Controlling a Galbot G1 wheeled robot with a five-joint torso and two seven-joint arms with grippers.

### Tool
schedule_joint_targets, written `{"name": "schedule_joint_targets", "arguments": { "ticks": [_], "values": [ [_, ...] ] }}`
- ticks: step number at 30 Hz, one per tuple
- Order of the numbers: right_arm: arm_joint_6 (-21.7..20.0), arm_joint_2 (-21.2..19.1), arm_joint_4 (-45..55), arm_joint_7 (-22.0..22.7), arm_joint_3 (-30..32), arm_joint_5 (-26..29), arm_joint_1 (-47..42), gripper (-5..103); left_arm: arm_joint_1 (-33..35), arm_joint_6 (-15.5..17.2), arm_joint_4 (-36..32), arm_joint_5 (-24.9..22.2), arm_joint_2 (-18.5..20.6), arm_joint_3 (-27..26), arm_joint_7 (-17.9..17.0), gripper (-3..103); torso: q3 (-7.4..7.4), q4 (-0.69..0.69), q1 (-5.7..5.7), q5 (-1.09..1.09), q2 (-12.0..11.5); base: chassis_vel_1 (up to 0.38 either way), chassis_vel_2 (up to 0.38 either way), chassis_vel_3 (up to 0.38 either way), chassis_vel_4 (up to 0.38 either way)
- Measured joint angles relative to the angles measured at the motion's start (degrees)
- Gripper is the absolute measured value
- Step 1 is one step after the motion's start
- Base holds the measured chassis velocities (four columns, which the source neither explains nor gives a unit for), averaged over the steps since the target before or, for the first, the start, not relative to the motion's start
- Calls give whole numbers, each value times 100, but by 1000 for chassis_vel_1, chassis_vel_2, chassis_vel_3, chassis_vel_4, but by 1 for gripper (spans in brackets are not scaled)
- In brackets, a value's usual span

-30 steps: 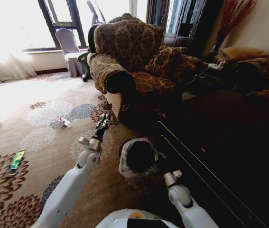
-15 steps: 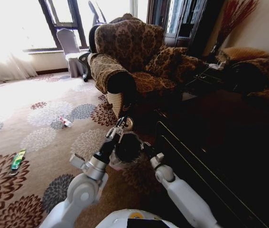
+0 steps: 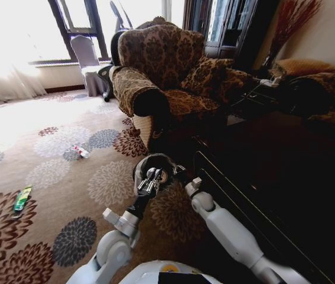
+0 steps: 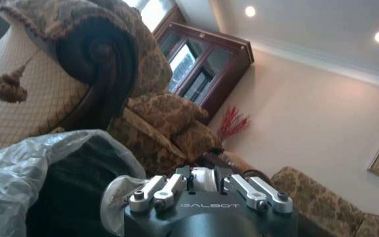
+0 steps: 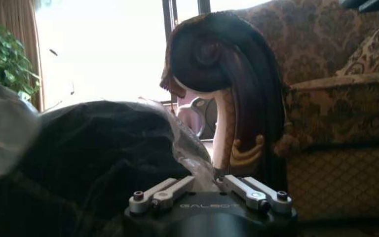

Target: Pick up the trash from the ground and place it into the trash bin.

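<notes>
A patterned armchair [image 3: 167, 71] stands at the far side of the flowered carpet [image 3: 49, 177], with a dark low table [image 3: 262, 177] to the robot's right. Between chair and table, just in front of the robot, is the trash bin [image 3: 155, 168], a small black bin with a crinkled whitish bag liner [image 4: 18, 163] folded over its rim. The right gripper [image 3: 176, 173] reaches to the bin's right-hand rim; in its wrist view the fingers [image 5: 246, 187] pinch the edge of the liner, so they appear clamped on the bin, probably to carry or steady it so that the other arm can drop things in. The left gripper [image 3: 150, 180] hovers over the bin's mouth; in its wrist view the fingers [image 4: 170, 185] stand close together around something pale, but whether that is a scrap of trash or merely the liner behind them cannot be told. Smaller items lie well apart from the bin: a white-and-red scrap [image 3: 81, 152] on the carpet toward the window, and a green wrapper [image 3: 21, 198] at the robot's far left. Both remain to be collected, so the task is judged to be unfinished.
</notes>
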Motion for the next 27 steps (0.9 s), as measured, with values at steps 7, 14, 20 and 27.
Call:
{"name": "schedule_joint_targets", "arguments": {
  "ticks": [7, 14, 20, 27],
  "values": [
    [-76, 16, 166, -2, 21, -27, -168, 0, -1112, 317, 707, -119, -163, 425, -483, 42, 0, -1, 0, 0, 0, 0, 0, 0, 0],
    [-95, 34, 180, 0, 223, -26, -205, 0, -1123, 210, 818, 98, -224, 431, -457, 64, 0, 1, 0, 0, 0, 0, 0, 0, 0],
    [-101, 62, 285, 1, 415, -47, -397, 0, -760, -554, 527, 950, -311, 51, -100, 85, 0, 1, 0, 1, 0, 0, 0, 0, 0],
    [-139, -28, 681, 0, 703, -162, -862, 0, -173, -1364, -170, 2578, -488, -919, -161, 100, -1, 1, 0, 0, 0, 0, 0, 0, 0]
  ]
}}
